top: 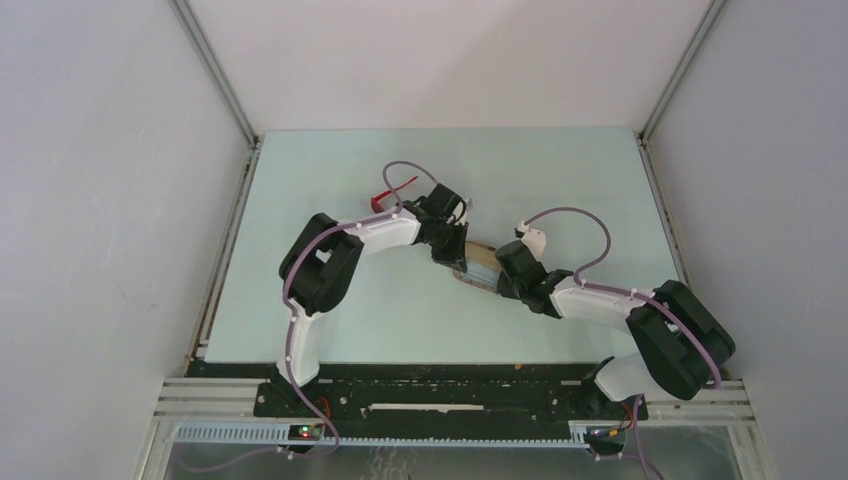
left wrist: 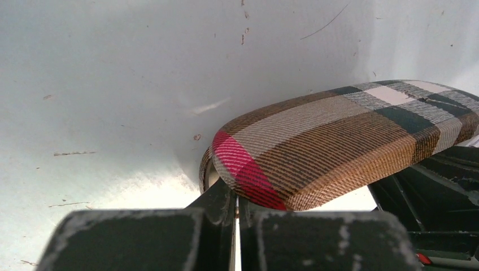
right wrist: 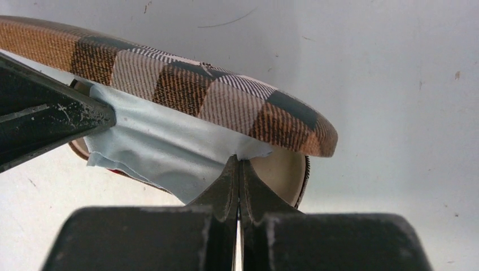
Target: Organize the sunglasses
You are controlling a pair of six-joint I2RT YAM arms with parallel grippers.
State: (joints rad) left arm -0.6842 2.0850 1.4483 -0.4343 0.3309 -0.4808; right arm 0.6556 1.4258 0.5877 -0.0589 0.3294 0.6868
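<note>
Fingertips of my left gripper (left wrist: 235, 197) are closed on one end of the pale blue cloth, their ends touching the red-striped end of the plaid case (left wrist: 339, 141). My right gripper (right wrist: 239, 169) is closed as well; its tips meet right at the edge of the pale blue cloth (right wrist: 169, 147), and I cannot tell whether any fabric is pinched. That cloth spills out between the lid and the base of the case, which stands ajar at mid-table (top: 560, 180) between both wrists. From above, I see the sunglasses (top: 382, 197) lying apart from the case, on the surface beyond my left forearm, partly hidden by its cable.
</note>
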